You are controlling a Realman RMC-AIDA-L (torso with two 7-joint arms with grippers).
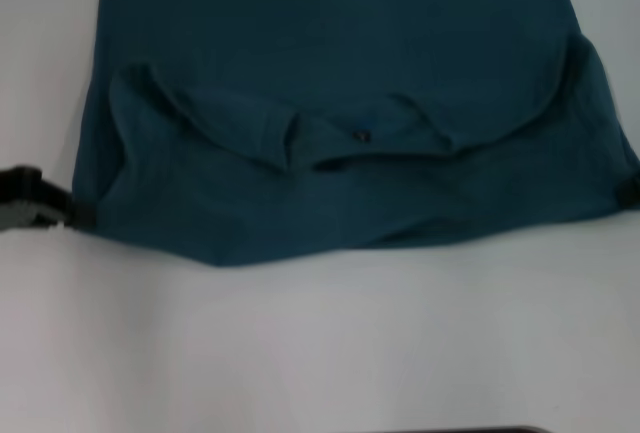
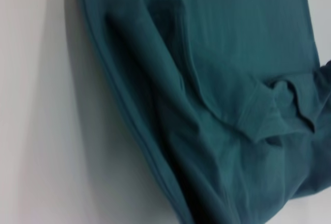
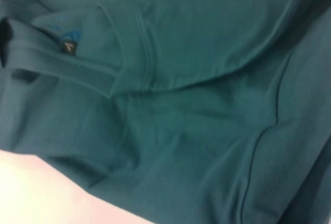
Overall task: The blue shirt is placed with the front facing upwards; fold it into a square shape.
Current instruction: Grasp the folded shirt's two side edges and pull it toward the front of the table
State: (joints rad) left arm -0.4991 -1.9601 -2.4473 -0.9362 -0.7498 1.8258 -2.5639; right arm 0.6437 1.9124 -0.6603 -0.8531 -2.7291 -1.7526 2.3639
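1. A white table [image 1: 320, 343] fills the scene, bare across its near half and showing as pale strips to the left and right of the cloth.

2. The blue shirt [image 1: 340, 73] lies spread over the far and middle part of the table, running out of sight past the far edge of the head view. Its near end is doubled over onto the body, forming a rumpled band that runs from left to right, with the near fold edge sagging toward the left.

3. The collar [image 1: 370, 138] sits on top of that folded band, near the middle, its ribbed rim curving open; the left wrist view shows the same rim [image 2: 269, 115] bunched into a small pucker.

4. The left gripper [image 1: 35, 203] rests low at the shirt's near-left corner, a dark shape touching the fabric edge; its fingers pinch the cloth.

5. The right gripper [image 1: 630, 188] shows only as a dark sliver at the shirt's right edge, against the cloth; its fingers likewise pinch the cloth.

6. A small black neck tag [image 3: 69, 46] sits just inside the collar, also visible as a dark spot in the head view [image 1: 362, 135].
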